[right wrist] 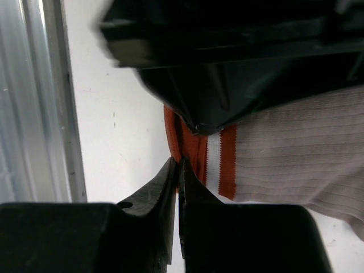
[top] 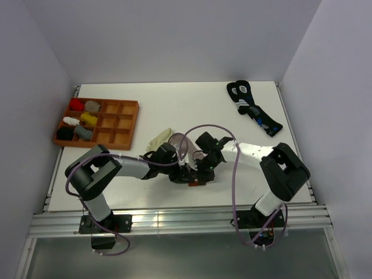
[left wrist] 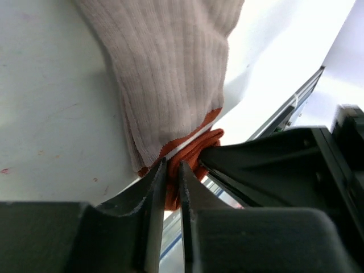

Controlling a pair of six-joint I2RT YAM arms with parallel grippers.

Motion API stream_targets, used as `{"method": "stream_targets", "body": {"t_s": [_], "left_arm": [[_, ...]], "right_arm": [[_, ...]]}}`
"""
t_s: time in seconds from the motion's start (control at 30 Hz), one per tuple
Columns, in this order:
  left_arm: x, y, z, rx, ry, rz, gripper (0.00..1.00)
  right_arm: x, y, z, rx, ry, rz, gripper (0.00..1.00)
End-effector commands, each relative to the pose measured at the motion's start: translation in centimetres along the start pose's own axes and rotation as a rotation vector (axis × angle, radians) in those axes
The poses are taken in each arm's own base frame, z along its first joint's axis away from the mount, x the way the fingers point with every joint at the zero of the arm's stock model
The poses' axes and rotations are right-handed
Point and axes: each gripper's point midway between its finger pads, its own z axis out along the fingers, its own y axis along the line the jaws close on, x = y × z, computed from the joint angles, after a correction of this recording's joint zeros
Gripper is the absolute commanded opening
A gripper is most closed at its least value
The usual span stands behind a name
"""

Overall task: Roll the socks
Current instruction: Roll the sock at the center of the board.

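The taupe sock (left wrist: 170,68) with a red-and-white striped cuff (right wrist: 227,159) lies flat on the white table near its front edge. Both grippers meet at that cuff. My left gripper (left wrist: 172,165) has its jaws almost together, with bunched red cuff fabric (left wrist: 196,149) between the tips. My right gripper (right wrist: 177,162) is shut, pinching the cuff's red edge (right wrist: 173,136). From above, the left gripper (top: 185,170) and right gripper (top: 200,171) cover most of this sock. The pale cream sock (top: 160,139) lies loose just behind them.
An orange compartment tray (top: 119,125) at the back left holds small sock bundles (top: 81,119). A pair of black socks with blue-and-white marks (top: 254,107) lies at the back right. The table's metal front rail (right wrist: 48,102) runs close beside the cuff.
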Motion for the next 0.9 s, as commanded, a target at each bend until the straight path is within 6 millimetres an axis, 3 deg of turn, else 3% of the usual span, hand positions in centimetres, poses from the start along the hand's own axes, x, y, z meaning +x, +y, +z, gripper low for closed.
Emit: {"method": "stream_targets", "body": {"t_s": [0.0, 0.1, 0.37, 0.47, 0.5, 0.57, 0.6, 0.7, 0.87], "left_arm": [[-1.4, -1.3, -0.3, 0.044, -0.127, 0.039, 0.22], [-1.9, -1.8, -0.8, 0.06, -0.194, 0.067, 0.29], [-2.5, -2.2, -2.5, 0.082, -0.357, 0.174, 0.37], [-2.5, -2.9, -3.0, 0.08, -0.424, 0.297, 0.39], [-1.5, -3.5, -3.0, 0.089, -0.412, 0.401, 0.39], [-2.0, -3.9, -3.3, 0.054, -0.488, 0.49, 0.39], [-1.1, -4.2, -3.2, 0.054, -0.485, 0.579, 0.39], [-0.5, -5.3, -3.8, 0.094, -0.516, 0.679, 0.41], [-0.5, -5.4, -3.5, 0.091, -0.516, 0.772, 0.43]], "right_arm": [[1.7, 2.2, -0.7, -0.173, 0.051, 0.114, 0.03], [1.8, 1.9, -0.8, -0.225, 0.057, 0.17, 0.03], [1.1, 0.9, -1.6, -0.348, 0.071, 0.301, 0.03], [1.2, 0.7, -1.5, -0.397, 0.091, 0.342, 0.03], [1.4, 0.6, -1.2, -0.417, 0.102, 0.357, 0.04], [1.3, 0.4, -1.3, -0.44, 0.116, 0.373, 0.04], [1.5, 0.4, -1.0, -0.459, 0.125, 0.385, 0.04], [1.0, 0.3, -1.0, -0.495, 0.129, 0.413, 0.04], [0.5, -0.4, -1.1, -0.488, 0.13, 0.423, 0.04]]}}
